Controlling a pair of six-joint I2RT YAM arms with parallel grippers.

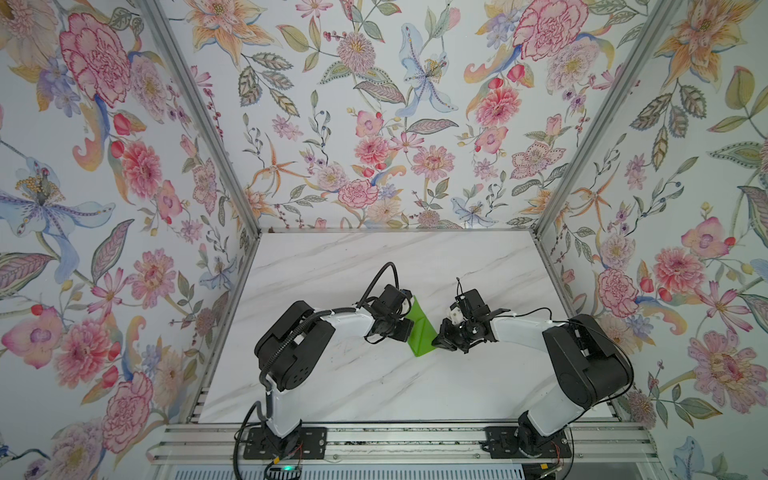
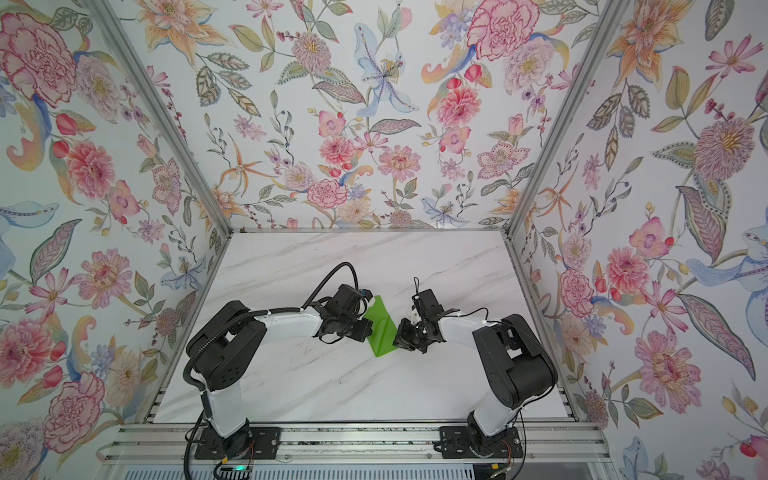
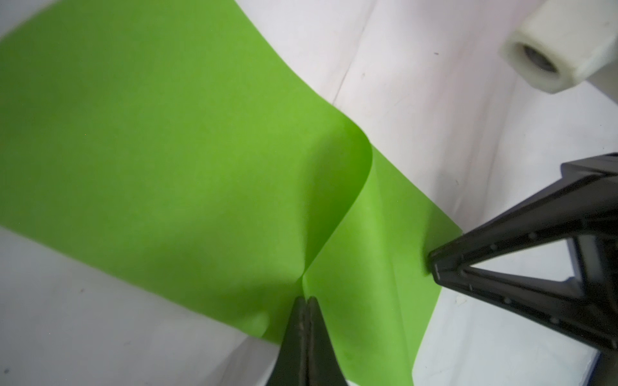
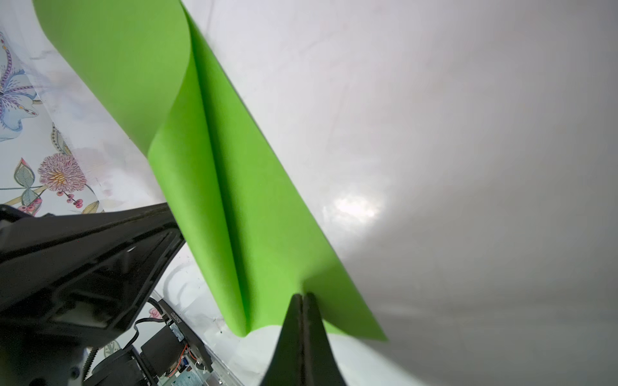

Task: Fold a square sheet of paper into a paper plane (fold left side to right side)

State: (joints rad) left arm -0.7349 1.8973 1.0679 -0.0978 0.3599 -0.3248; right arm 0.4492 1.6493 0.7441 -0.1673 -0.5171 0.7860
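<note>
Floral wallpaper (image 1: 374,124) rings the booth and a white marble tabletop (image 1: 332,386) runs beneath. We find the square sheet of paper (image 1: 420,341) lying on that marble, bright green, between the two arms in both top views. It's partly folded: one flap arches up and curls over the layer that lies flat, with a soft crease running along the sheet. At the sheet's left side we see the left gripper (image 3: 306,300), jaws pressed tight together, tip right at the end of that crease. At the sheet's right side the right gripper (image 4: 302,297) is clamped just as tight, tip down on the flat layer. Whether either one nips any paper, we cannot tell.
</note>
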